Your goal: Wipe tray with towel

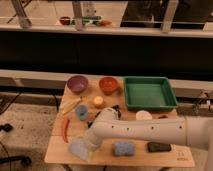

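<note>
1. Tray (150,93): green, rear right of table (60,156), well apart from towel. Carry towel high over bowls.
2. Towel (79,149): pale, front-left corner. Grip mid-cloth, leave flat patch for wiping.
3. Claw (91,144): at towel's right edge; apart or together, cannot tell.

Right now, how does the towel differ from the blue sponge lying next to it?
The towel is pale and crumpled; the blue sponge is a compact block. The towel lies right at the pincer, at the end of the arm; the blue sponge lies apart from it. Both rest near the front edge of the table.
</note>
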You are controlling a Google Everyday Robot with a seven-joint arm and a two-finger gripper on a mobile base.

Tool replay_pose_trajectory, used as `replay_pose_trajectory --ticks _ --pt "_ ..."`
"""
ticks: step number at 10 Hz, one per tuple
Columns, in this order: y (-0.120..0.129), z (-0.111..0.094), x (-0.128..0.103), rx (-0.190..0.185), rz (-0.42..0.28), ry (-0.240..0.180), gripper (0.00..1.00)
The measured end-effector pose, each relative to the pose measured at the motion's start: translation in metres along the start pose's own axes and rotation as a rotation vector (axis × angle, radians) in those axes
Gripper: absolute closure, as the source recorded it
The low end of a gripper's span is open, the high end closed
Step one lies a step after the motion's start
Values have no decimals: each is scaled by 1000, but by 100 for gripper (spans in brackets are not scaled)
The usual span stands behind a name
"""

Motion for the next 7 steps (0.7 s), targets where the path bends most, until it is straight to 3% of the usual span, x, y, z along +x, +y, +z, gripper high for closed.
replay_pose_trajectory --ticks 4,7 --pt "-1 22 16 -50 18 -26 20" --pt "-4 26 23 -55 28 -29 20"
